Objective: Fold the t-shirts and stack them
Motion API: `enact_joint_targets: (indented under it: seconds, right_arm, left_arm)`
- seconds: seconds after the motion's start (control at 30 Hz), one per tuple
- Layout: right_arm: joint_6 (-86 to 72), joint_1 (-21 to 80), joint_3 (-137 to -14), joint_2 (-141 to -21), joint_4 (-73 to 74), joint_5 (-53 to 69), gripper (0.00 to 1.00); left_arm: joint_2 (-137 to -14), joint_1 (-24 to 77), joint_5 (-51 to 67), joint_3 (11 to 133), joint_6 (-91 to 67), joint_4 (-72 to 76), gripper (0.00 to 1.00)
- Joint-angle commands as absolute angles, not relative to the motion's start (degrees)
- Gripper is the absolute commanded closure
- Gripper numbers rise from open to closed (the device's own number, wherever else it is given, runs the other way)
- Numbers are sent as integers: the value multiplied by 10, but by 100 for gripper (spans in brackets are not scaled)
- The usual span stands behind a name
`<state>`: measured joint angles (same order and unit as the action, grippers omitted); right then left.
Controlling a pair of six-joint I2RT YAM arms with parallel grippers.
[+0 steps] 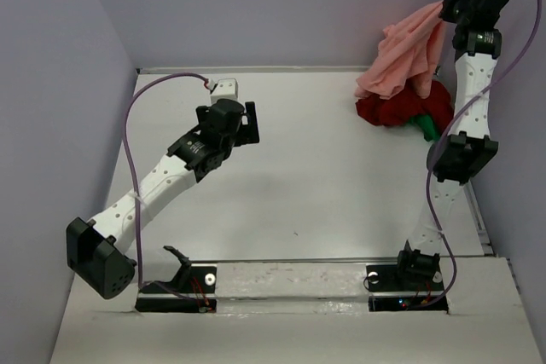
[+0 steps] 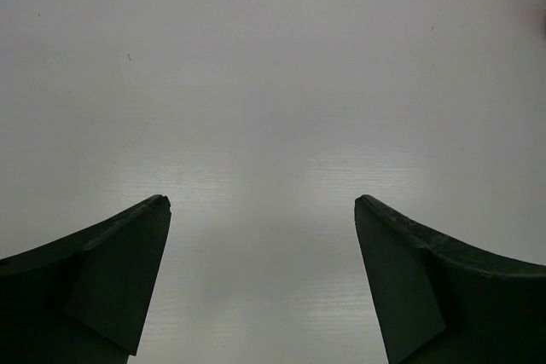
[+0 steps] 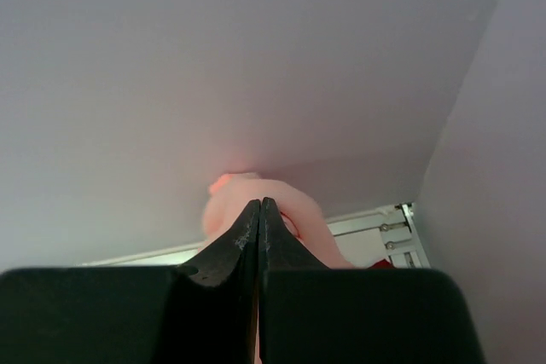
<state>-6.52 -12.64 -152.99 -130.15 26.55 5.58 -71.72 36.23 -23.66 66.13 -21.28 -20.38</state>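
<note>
Top external, right tool (image 1: 444,9) gripping raised salmon-pink t-shirt (image 1: 403,59)

Illumination is diffuse and overhead. Shadows on the table (image 1: 324,176) are faint. The left wrist view shows a soft central glare. In the right wrist view, the salmon-pink t-shirt (image 3: 232,198) is out of focus.
</note>
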Motion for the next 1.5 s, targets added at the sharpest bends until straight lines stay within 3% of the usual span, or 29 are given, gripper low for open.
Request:
enact_joint_targets:
  seconds: [0.0, 0.17, 0.37, 0.53, 0.8, 0.97, 1.07, 1.27, 1.37, 1.47]
  right_arm:
    - [-76, -114, -1572, -1207, 203, 105, 100]
    - [-68, -96, -1570, -1173, 223, 142, 100]
    - [50, -2, -1582, -1130, 242, 41, 100]
    - [73, 12, -1564, -1060, 248, 3, 100]
    - [87, 85, -1426, -962, 281, -75, 100]
    - [117, 85, -1374, -947, 261, -122, 100]
    - [139, 85, -1354, -955, 242, -171, 100]
    - [137, 63, -1366, -970, 229, -185, 100]
    - [56, 56, -1385, -982, 260, -78, 100]
    - [105, 124, -1394, -1000, 266, -132, 100]
  left_arm:
    - [-723, 381, -257, 665, -228, -192, 1]
    - [-734, 399, -265, 664, -237, -188, 1]
    - [-728, 406, -267, 651, -243, -184, 1]
    - [-701, 408, -269, 632, -246, -180, 1]
    - [-683, 409, -293, 630, -263, -192, 1]
    - [-685, 410, -401, 704, -249, -225, 1]
    - [-731, 398, -481, 836, -238, -285, 1]
    - [-775, 366, -484, 965, -182, -299, 1]
    - [-796, 347, -471, 1014, -172, -314, 1]
    - [-789, 342, -473, 996, -169, -305, 1]
